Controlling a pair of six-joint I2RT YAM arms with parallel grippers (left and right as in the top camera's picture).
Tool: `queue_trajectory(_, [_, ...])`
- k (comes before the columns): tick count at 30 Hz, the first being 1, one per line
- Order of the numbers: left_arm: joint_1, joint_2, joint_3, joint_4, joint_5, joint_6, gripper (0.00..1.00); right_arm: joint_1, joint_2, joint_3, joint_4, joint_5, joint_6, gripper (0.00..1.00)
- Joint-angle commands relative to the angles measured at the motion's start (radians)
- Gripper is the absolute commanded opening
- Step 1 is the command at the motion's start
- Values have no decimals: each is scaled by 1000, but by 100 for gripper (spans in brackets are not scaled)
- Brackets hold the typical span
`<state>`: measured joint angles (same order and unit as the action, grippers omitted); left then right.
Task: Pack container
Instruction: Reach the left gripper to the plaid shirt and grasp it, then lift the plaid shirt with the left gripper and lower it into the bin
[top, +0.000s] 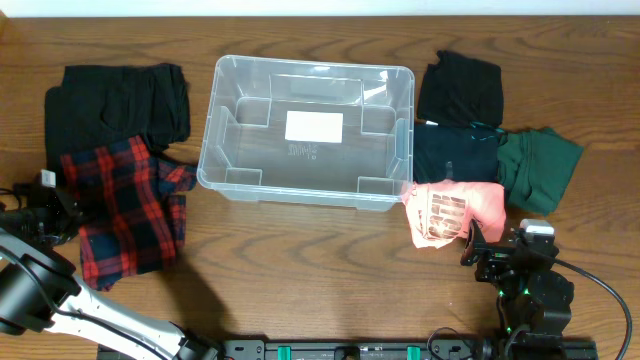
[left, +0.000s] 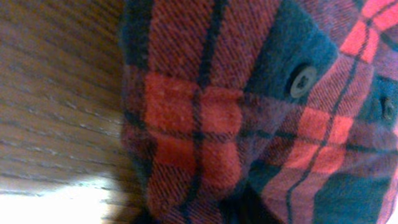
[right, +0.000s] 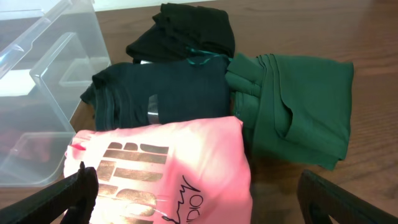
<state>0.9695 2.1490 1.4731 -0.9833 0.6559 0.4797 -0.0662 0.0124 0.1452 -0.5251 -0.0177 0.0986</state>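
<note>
The left pincer (top: 52, 212) is hovering at the plaid shirt (top: 130, 205); it is nearly closed. The container (top: 300, 192) is sitting empty in the middle of the surface (top: 300, 270), so packing is seemingly just beginning. The right pincer (right: 199, 196) is gaping wide over the pink shirt (right: 168, 162).

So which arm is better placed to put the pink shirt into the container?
Right. The right gripper sits open at the near edge of the pink shirt, which lies beside the container. The left gripper is on the far side of the container, at the plaid shirt.
</note>
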Motion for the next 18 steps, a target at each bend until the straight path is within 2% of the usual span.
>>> queue_trajectory(1, [-4, 14, 2, -35, -5, -8, 6, -5, -5, -3, 1, 10, 9, 99])
queue_trajectory(4, [-4, -16, 7, -80, 15, -56, 6, -5, -5, -3, 1, 10, 9, 99])
queue_trajectory(12, [-6, -246, 174, -366, 229, -27, 6, -5, -5, -3, 1, 10, 9, 99])
queue_trajectory(18, [-67, -510, 280, -357, 349, -28, 6, -5, -5, -3, 1, 10, 9, 99])
